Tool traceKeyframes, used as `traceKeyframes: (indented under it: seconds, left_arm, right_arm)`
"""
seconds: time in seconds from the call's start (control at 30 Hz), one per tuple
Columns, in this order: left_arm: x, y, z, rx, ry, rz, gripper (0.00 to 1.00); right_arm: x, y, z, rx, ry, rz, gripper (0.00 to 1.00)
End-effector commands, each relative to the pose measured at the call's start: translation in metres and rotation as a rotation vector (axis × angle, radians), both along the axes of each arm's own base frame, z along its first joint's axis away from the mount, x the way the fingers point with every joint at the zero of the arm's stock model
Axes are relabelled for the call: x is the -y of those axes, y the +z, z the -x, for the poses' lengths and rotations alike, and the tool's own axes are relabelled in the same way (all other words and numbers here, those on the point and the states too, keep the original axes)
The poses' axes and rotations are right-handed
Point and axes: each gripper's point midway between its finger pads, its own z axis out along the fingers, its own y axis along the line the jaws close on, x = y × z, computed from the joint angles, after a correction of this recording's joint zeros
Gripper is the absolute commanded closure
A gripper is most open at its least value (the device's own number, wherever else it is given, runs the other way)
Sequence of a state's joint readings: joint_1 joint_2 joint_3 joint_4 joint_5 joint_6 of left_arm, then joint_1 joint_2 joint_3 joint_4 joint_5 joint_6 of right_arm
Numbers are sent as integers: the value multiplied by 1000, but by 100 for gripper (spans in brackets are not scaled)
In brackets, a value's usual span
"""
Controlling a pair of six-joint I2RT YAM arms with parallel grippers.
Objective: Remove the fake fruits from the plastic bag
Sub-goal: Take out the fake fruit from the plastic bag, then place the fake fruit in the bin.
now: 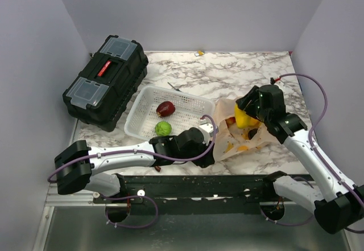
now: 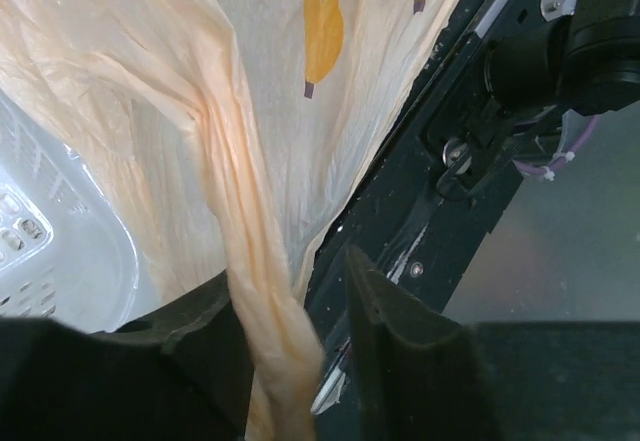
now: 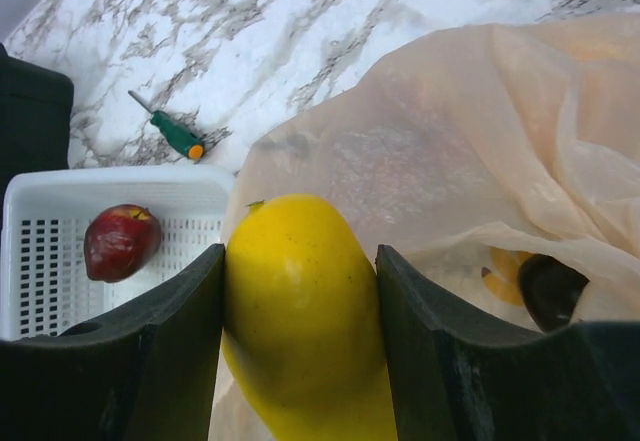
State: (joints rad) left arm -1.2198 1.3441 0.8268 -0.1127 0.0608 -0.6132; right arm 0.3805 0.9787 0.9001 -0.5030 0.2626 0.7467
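The right fingers (image 1: 250, 107) are clamped on a yellow fruit (image 3: 300, 341), one on each side of it, and hold it over the mouth of the bag (image 1: 250, 140). The bag lies crumpled on the counter (image 1: 239, 77), just right of the basket (image 1: 133, 117). A dark fruit (image 3: 550, 286) shows inside the bag.

The left fingers (image 1: 209, 127) reach to the bag's near left edge. They stand apart, with a twisted strand of the bag running between them. The strand lies against one finger, with a gap to the other.

A red fruit (image 1: 165, 109) and a green fruit (image 1: 163, 128) sit in the basket, apart from each other. A screwdriver (image 3: 175, 136) lies on the counter beyond the basket. A toolbox (image 1: 105, 83) sits at the far left.
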Motion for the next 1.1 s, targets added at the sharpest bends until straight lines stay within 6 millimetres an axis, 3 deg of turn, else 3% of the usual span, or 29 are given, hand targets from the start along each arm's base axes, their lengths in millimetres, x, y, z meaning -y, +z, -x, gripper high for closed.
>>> traceKeyframes:
  seconds: [0.0,0.23,0.3,0.33,0.37,0.57,0.77,1.07]
  left_arm:
    - [2,18,3,26,-14,67,61]
    - [-6,36,2,56,4,115,53]
    - [-9,42,1,63,12,125,42]
    - [-11,45,0,68,18,129,28]
    - [-12,49,1,74,19,143,21]
    - [-37,69,-4,154,62,185,15]
    - [-89,100,-20,295,196,213,11]
    - [-146,136,-28,383,358,347,7]
  right_arm:
    - [-27,16,-13,14,96,-61,92]
    - [-55,38,-31,47,159,-142,92]
    - [-69,41,-35,44,190,-170,92]
    - [-78,41,-37,41,207,-175,92]
    - [-87,44,-39,46,223,-175,92]
    - [-148,43,-45,43,306,-129,93]
    - [-206,16,-43,2,386,-63,92]
    - [-261,-51,-24,-92,431,120,91]
